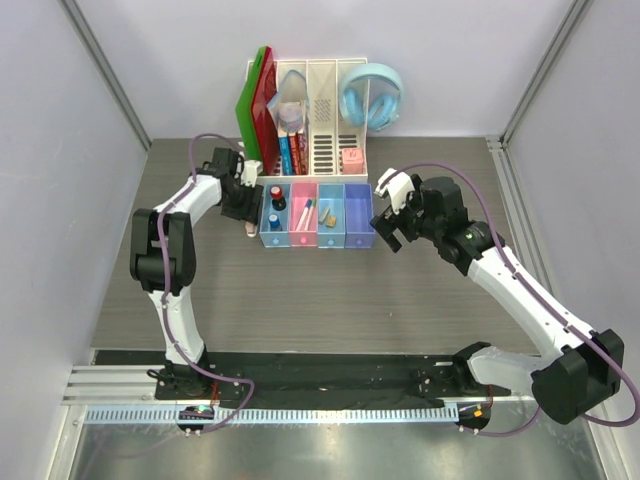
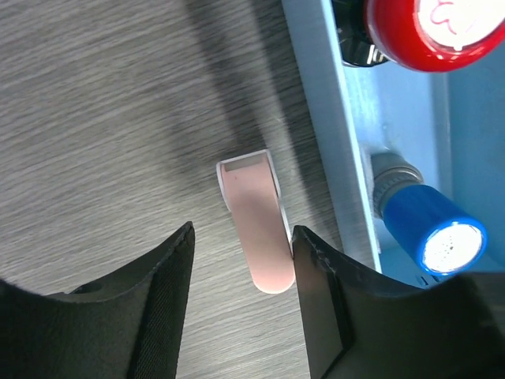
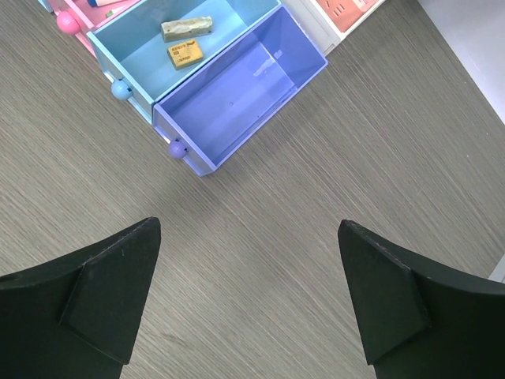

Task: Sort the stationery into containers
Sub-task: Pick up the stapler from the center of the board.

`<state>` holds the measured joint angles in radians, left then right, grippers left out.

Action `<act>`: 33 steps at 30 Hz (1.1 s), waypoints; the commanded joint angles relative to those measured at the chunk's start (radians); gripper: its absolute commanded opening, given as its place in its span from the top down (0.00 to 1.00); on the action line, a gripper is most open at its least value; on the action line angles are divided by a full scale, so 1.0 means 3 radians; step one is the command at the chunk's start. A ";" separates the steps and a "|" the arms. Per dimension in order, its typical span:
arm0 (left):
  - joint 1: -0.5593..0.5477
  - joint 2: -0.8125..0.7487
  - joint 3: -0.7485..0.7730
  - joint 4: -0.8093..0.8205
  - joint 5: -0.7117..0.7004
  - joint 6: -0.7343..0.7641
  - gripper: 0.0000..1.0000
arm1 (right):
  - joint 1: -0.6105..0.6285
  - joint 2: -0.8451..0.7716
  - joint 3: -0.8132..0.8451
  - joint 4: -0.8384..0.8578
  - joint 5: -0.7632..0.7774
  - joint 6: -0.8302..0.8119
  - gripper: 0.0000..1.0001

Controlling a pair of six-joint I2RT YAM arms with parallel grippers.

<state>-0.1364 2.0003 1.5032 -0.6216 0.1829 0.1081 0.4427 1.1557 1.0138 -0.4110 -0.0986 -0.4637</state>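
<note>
The pink clip (image 2: 254, 225) lies flat on the table just left of the tray row (image 1: 317, 238). My left gripper (image 2: 243, 237) is open and straddles the clip's rounded end; the right finger (image 2: 323, 300) touches it. In the top view this gripper (image 1: 247, 213) is by the left light blue tray (image 1: 264, 238), which holds the red-topped stamp (image 2: 434, 28) and a blue round piece (image 2: 434, 233). Two white markers lie in the pink tray. Two tan erasers (image 3: 187, 29) lie in the second light blue tray (image 3: 138, 47). The purple-blue tray (image 3: 237, 95) is empty. My right gripper (image 3: 248, 229) is open and empty over bare table.
A white slotted file organizer (image 1: 322, 110) stands behind the trays, with red-green folders (image 1: 256, 100) and books (image 1: 291, 152) at its left and light blue headphones (image 1: 371, 97) hung on its right. Grey walls enclose the table on both sides.
</note>
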 commanded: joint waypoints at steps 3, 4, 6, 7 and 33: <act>0.0000 0.0026 0.0067 -0.0086 0.0218 0.0013 0.51 | -0.0008 -0.0063 0.0093 0.0128 -0.0009 0.0022 0.00; 0.0000 0.0036 0.0072 -0.0091 0.0279 0.0013 0.52 | -0.0008 -0.0058 0.0108 0.0128 -0.0004 0.0022 0.00; 0.0000 0.0061 0.0087 -0.0137 0.0356 0.0013 0.60 | -0.0008 -0.0012 0.0179 0.0133 -0.0004 0.0012 0.00; 0.0005 0.0077 0.0123 -0.0162 0.0402 0.0008 0.63 | -0.0008 0.0008 0.0210 0.0133 0.0001 0.0002 0.00; 0.0005 -0.1338 -0.0322 -0.1047 0.0525 0.0600 1.00 | 0.0048 0.2425 0.2827 0.0552 -0.0428 0.0707 0.00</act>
<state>-0.1352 1.7584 1.4269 -0.8276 0.3073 0.1886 0.4438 1.7298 1.6653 -0.2260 -0.1982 -0.3283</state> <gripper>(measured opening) 0.166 0.996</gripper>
